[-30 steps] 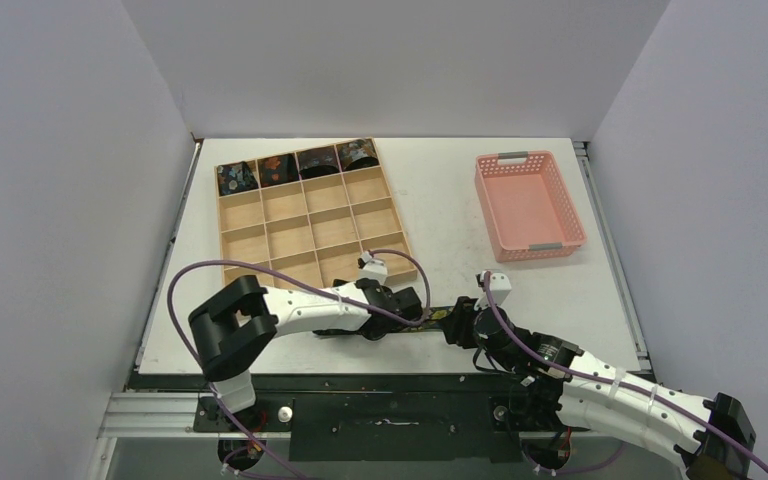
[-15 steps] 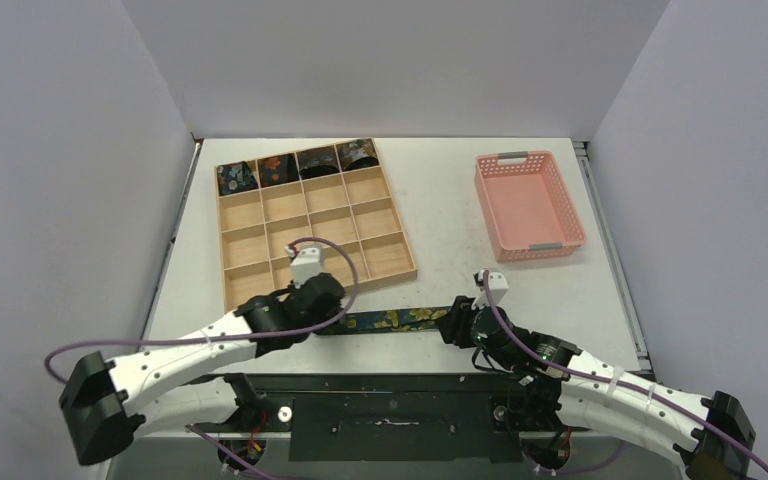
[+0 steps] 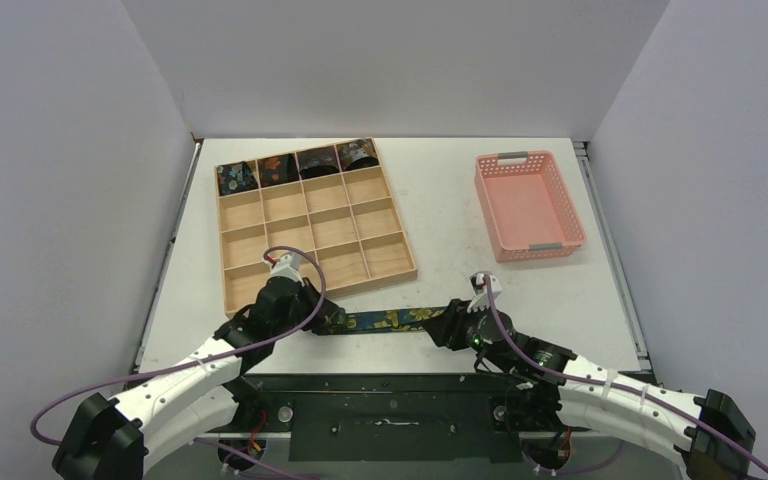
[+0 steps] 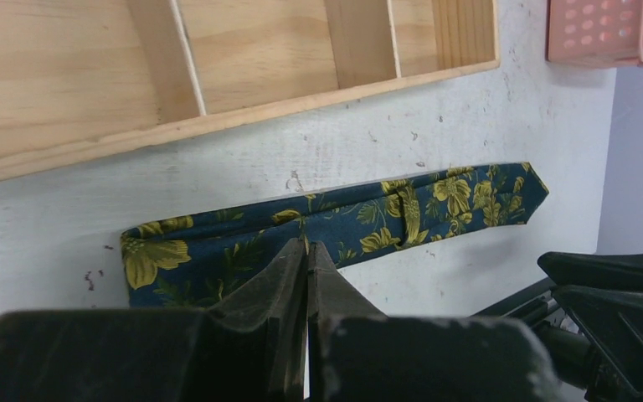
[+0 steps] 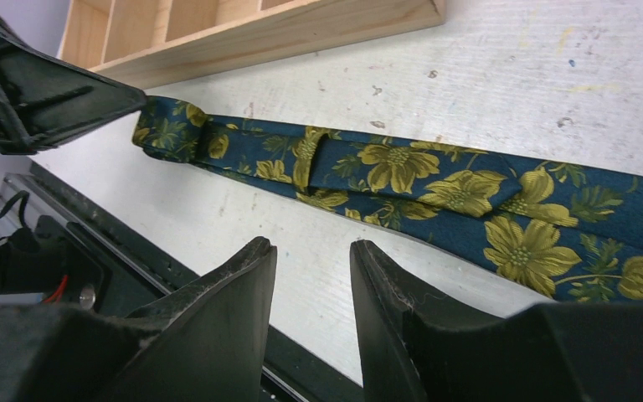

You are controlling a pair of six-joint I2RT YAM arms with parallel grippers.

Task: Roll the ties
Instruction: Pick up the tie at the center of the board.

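This dark blue flowery cloth tie (image 3: 390, 319) looks soft and floppy; grab an end. Left fingers (image 4: 291, 266) are clenched, right fingers (image 5: 247, 270) released.

Tight spot here: the tie (image 3: 390, 319) lies in a narrow strip of table (image 3: 450, 230) between the wooden tray (image 3: 380, 278) and the black rail (image 3: 400, 385) along the near edge. The left gripper (image 4: 306, 247), fingers pressed together, blocks one end and the right gripper (image 5: 311, 251), jaws apart, blocks the other. Loads of open tabletop between the tray and the pink basket (image 3: 488, 205) further back right, though.
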